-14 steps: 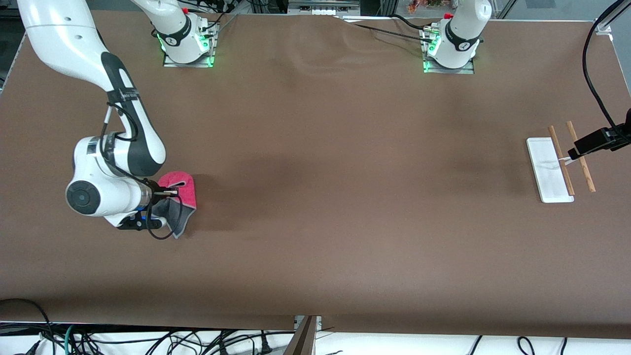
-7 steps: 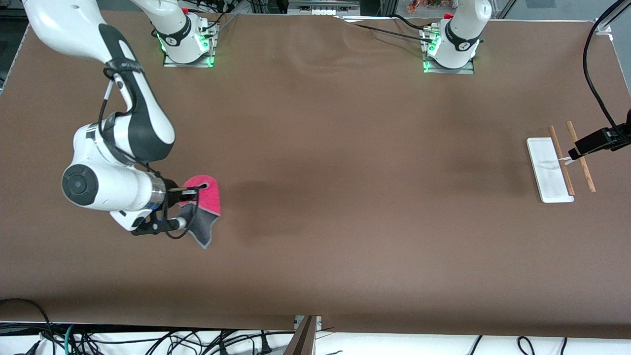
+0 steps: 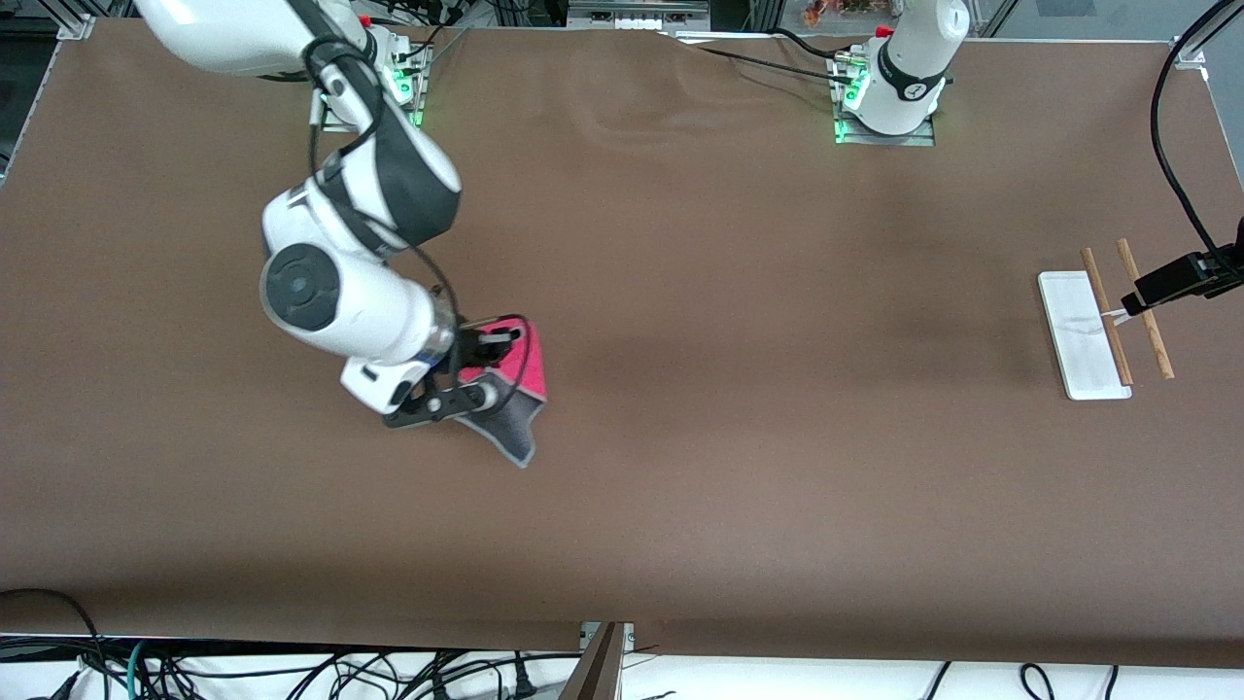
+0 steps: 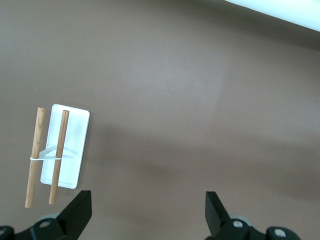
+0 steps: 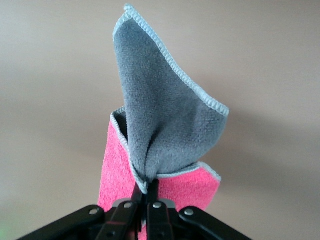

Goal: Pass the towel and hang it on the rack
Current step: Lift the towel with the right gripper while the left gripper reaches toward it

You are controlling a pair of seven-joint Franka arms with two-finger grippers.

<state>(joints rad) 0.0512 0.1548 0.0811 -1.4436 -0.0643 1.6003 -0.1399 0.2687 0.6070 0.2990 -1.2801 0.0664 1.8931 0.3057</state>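
While the towel hangs pinched in the right gripper, we see it carried in the air over the brown table, above the part toward the right arm's end. In the right wrist view the fingers are clamped tight on a bunched fold of the towel, grey face spread out with its pale edging and pink face below.

On the front view's clock face the rack sits at about three o'clock, toward the left arm's end of the table, well apart from the towel. The left gripper hovers above that end with its jaws spread wide and nothing between them, looking down on the rack.

We judge the pass to be the step in hand, with the handover not yet made. The next move calls for the two grippers to meet over the middle of the table, so the left one can close on a free edge of the towel.
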